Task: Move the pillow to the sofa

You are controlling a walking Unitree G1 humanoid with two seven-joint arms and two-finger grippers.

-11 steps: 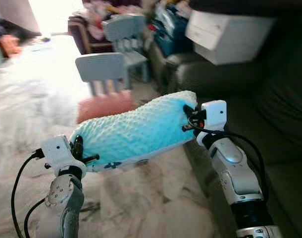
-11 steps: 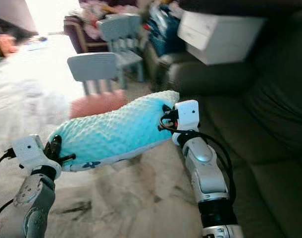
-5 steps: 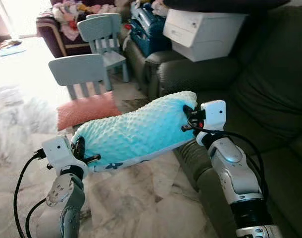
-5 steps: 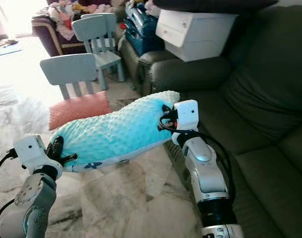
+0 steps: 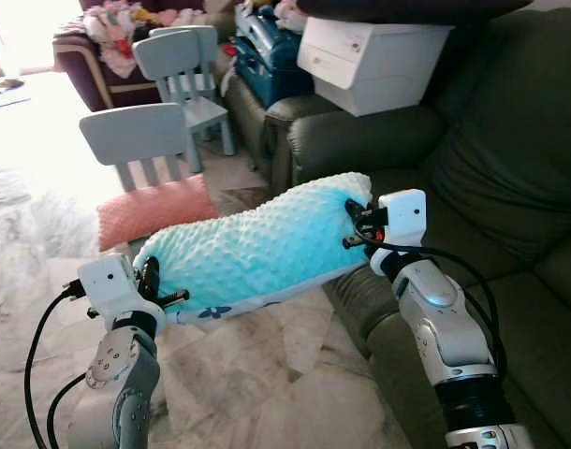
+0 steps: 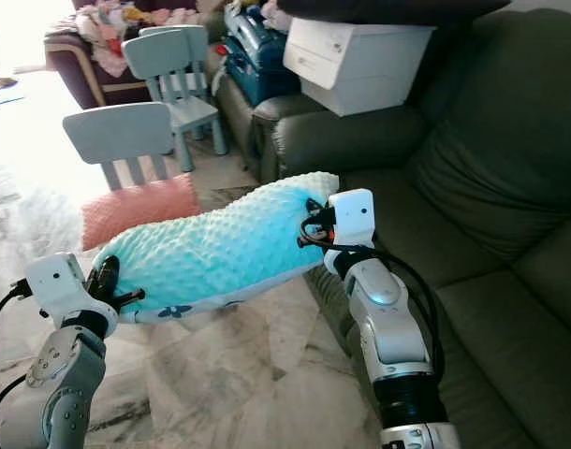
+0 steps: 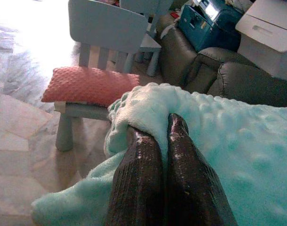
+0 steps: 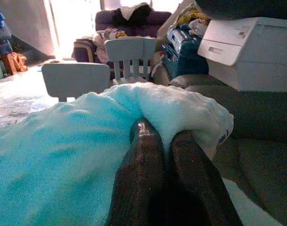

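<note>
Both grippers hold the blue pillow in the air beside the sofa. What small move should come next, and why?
Probably carry the pillow a little to the robot's right, over the sofa seat. The left gripper and right gripper each pinch one end with shut jaws, and most of the pillow hangs over the floor, not the seat.

A dark green couch fills the right side of the frame, its armrest near the top centre. A white plastic drawer box sits on that armrest, with a blue case just behind it. The floor is pale marble tile, washed out by bright daylight at the upper left. Two small light-blue chairs stand at the upper left, one behind the other; a pink cushion lies on the nearer seat. A dark armchair piled with clothes stands at the top left.
</note>
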